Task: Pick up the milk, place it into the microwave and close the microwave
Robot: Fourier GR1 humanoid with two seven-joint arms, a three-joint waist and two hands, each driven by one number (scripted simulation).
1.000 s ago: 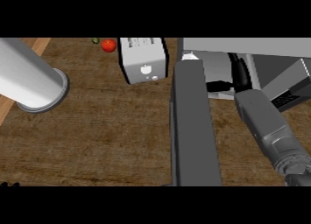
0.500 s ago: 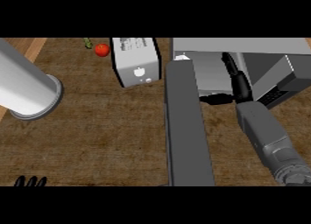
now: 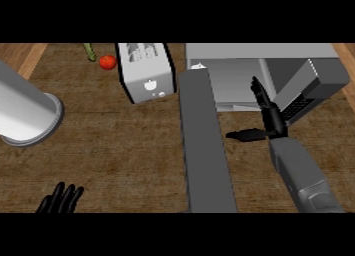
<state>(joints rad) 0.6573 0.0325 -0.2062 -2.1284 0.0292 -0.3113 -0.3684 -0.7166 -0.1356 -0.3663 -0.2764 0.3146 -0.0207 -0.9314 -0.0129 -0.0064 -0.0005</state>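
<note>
Brown counter [image 3: 121,150] across everything. At 1 o'clock, grey microwave [image 3: 239,60], door [image 3: 206,145] swung open and running down to 6. At 9 o'clock, big grey cylinder [image 3: 17,112]. At 11, white toaster [image 3: 144,72]. Milk [image 3: 198,65] barely peeking at microwave's front left corner. Right hand [image 3: 267,112] at 3 o'clock, fingers straight, gripping nothing, drawing back out of microwave. Left hand [image 3: 59,200] at 7, moving up into view, fingers relaxed. Red tomato [image 3: 107,62] left of toaster.

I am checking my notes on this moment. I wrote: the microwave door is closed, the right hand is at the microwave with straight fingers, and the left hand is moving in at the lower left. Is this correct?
Not quite: the head view shows the microwave door standing open, swung out toward the robot. The rest holds: the right hand is at the microwave with straight fingers, and the left hand is moving in at the lower left.
</note>
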